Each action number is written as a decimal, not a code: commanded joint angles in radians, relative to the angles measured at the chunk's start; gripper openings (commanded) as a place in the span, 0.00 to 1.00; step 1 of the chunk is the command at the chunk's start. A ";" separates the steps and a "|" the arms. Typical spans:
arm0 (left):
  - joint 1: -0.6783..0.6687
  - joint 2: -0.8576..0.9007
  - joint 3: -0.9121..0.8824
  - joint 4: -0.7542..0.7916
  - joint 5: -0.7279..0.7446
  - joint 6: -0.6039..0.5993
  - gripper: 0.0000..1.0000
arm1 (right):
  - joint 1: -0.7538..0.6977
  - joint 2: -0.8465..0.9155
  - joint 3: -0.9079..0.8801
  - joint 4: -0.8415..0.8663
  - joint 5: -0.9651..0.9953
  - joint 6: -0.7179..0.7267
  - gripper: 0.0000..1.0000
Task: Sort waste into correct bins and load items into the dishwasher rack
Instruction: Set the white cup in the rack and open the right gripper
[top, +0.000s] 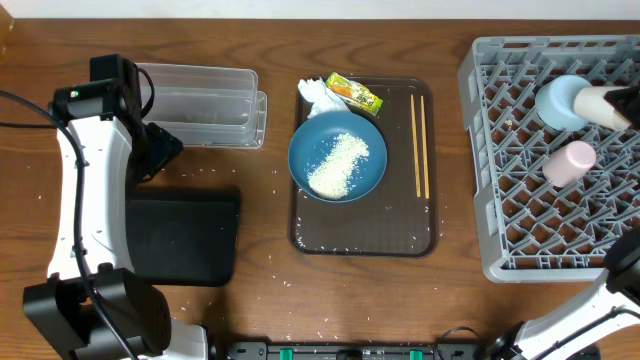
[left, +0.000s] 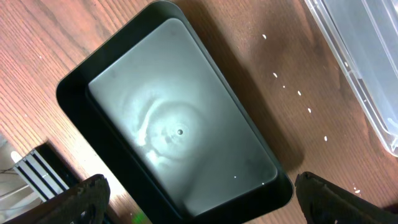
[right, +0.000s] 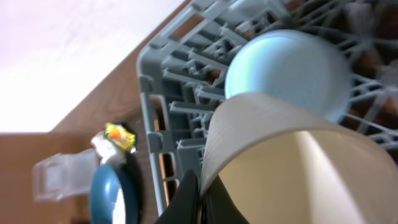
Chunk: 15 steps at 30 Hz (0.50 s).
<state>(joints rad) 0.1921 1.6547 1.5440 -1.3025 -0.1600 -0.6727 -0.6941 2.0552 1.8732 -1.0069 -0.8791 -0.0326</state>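
Right wrist: gripping white cup (right: 280, 168) by rim in right claw (right: 198, 199), over rack (right: 163, 109) at tabletop's far right corner, beside light blue bowl (right: 289, 68). Tilt mouth-down, seat between pegs, then release.

A dark brown wood-grain tabletop (top: 260, 320) fills the overhead view, evenly lit. Past the tabletop's edge, the right wrist view shows a pale, washed-out surface (right: 62, 50), wall or floor unclear.

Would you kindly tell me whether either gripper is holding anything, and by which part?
The right gripper holds the white cup by its rim, pinching the cup's wall. The left gripper is open and holds nothing.
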 joint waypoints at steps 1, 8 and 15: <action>0.004 -0.016 -0.002 -0.005 -0.008 0.006 0.98 | -0.045 -0.003 -0.099 0.108 -0.269 -0.024 0.01; 0.004 -0.016 -0.002 -0.005 -0.008 0.006 0.98 | -0.131 -0.003 -0.227 0.267 -0.327 0.061 0.01; 0.004 -0.016 -0.002 -0.005 -0.008 0.006 0.98 | -0.165 -0.003 -0.311 0.330 -0.344 0.026 0.01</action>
<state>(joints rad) 0.1921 1.6547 1.5440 -1.3025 -0.1600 -0.6727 -0.8604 2.0552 1.5951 -0.6987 -1.1610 0.0078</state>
